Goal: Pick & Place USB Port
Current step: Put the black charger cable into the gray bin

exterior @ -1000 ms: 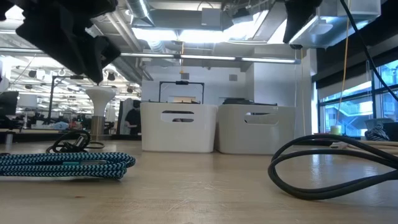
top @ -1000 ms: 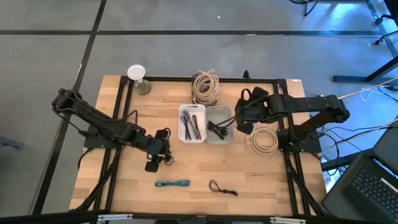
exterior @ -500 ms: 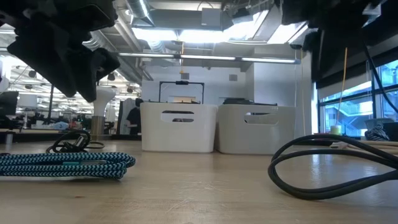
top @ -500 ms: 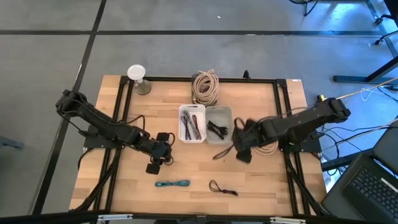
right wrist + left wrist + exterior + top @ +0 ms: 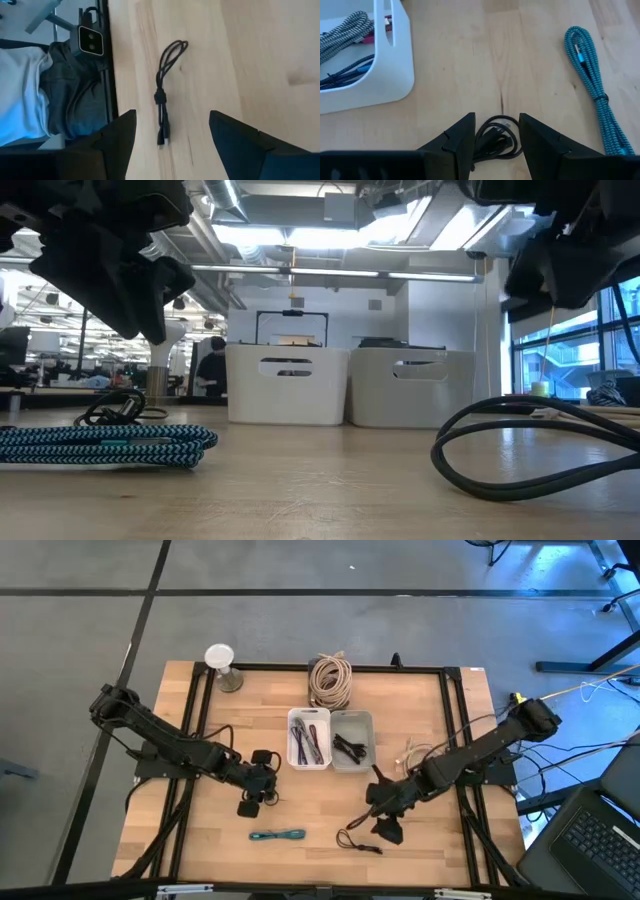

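In the high view, the right pincer [image 5: 385, 812] hangs over the near part of the worktop [image 5: 310, 805], close above the small black cable [image 5: 358, 842], which lies loose on the wood; the left pincer [image 5: 255, 785] stands at another black cable bundle [image 5: 262, 759] left of the white bin [image 5: 308, 738] and the grey bin [image 5: 352, 739]. The low view shows both arms only as dark shapes above the worktop. In the left wrist view, the left pincer is open with the bundle between its fingers [image 5: 457, 140]. In the right wrist view, the right pincer is wide open, empty, and the small black cable lies straight ahead. The step seems to be the approach for picking. The next move calls for lowering over the cable's tied middle and closing there.
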